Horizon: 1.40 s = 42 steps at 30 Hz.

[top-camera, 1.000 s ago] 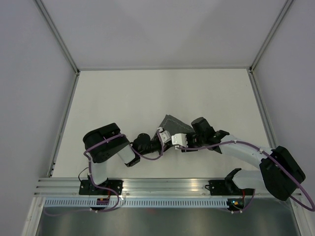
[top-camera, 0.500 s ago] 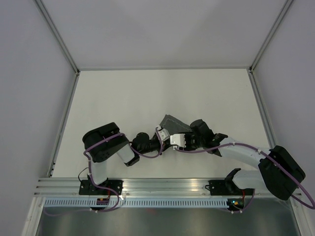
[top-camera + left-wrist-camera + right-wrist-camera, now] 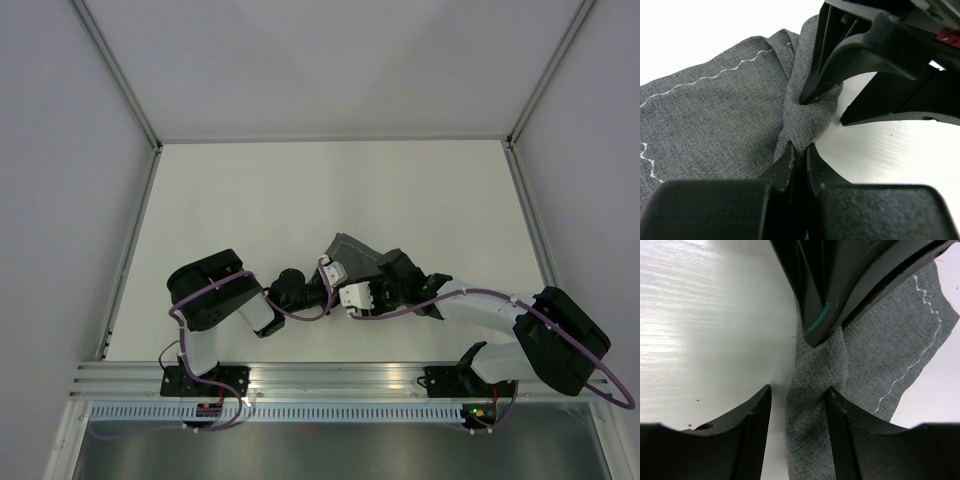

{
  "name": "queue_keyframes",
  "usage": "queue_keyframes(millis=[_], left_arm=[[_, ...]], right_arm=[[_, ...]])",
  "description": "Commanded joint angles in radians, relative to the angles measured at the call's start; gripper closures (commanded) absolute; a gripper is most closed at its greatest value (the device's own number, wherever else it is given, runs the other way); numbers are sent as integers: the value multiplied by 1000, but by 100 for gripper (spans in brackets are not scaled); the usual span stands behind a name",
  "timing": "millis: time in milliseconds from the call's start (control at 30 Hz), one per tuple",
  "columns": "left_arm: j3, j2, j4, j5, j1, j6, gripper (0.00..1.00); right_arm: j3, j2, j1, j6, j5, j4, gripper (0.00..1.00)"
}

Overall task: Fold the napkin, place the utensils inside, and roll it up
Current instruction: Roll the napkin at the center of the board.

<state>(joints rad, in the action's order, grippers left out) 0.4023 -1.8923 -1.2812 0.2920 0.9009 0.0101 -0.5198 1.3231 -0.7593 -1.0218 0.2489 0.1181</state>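
Note:
The dark grey napkin (image 3: 358, 252) lies bunched into a small wedge mid-table. My left gripper (image 3: 339, 275) is shut on a pinched fold of the napkin (image 3: 799, 148); the cloth (image 3: 715, 115) spreads to the left with its light hem stitching. My right gripper (image 3: 351, 279) is open and meets the left one tip to tip. In the right wrist view, its fingers (image 3: 752, 415) straddle a twisted strip of napkin (image 3: 812, 390), with the left gripper's shut fingers (image 3: 815, 305) just beyond. One right finger (image 3: 840, 65) presses against the fold. The fork is hidden.
The white table (image 3: 250, 200) is bounded by metal rails (image 3: 130, 240) at left, right and back. Both arms cross low over the near middle, with purple cables (image 3: 300, 318) looping along them. The arm bases stand on the front rail (image 3: 330, 380).
My right arm has barely moved, its open gripper still beside the left gripper and round the napkin fold. The left gripper has stayed shut on the cloth.

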Motion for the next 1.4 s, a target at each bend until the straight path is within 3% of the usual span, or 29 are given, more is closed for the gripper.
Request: queue_keyframes(millis=[0, 167, 200, 233, 267, 433, 633, 800, 833, 1100, 1300, 1333, 1367], left_arm=[[-14, -47, 195, 35, 13, -35, 98], [-22, -44, 180, 56, 7, -48, 98], [-25, -42, 174, 59, 4, -51, 98], [-28, -41, 166, 67, 1, -56, 98], [-34, -39, 146, 71, 0, -67, 98], [-54, -31, 95, 68, -20, -94, 91], [-102, 25, 17, -14, -39, -154, 51], [-138, 104, -30, -99, -45, -167, 41], [-143, 120, -33, -131, -45, -174, 31], [-172, 274, -23, -396, -57, -197, 27], [-171, 493, 145, -594, -77, -228, 19], [-131, 531, 220, -608, -85, -260, 5], [-91, 576, 452, -608, -108, -278, 0]], right_arm=[[18, 67, -9, -15, -25, 37, 47], [27, 114, -8, -15, -60, 6, 58], [27, 122, -9, -15, -65, 5, 62], [26, 129, -8, -15, -69, 2, 79], [26, 139, -9, -9, -76, 2, 87], [14, 171, -8, -14, -73, 41, 100], [-78, 238, 2, -14, -39, 187, 100], [-155, 283, 20, -12, -22, 271, 99], [-166, 294, 25, -9, -25, 296, 100], [-227, 361, 40, 20, -48, 342, 99], [-256, 393, 66, 40, -74, 357, 100], [-259, 409, 72, 40, -79, 364, 100], [-272, 416, 80, 40, -82, 367, 100]])
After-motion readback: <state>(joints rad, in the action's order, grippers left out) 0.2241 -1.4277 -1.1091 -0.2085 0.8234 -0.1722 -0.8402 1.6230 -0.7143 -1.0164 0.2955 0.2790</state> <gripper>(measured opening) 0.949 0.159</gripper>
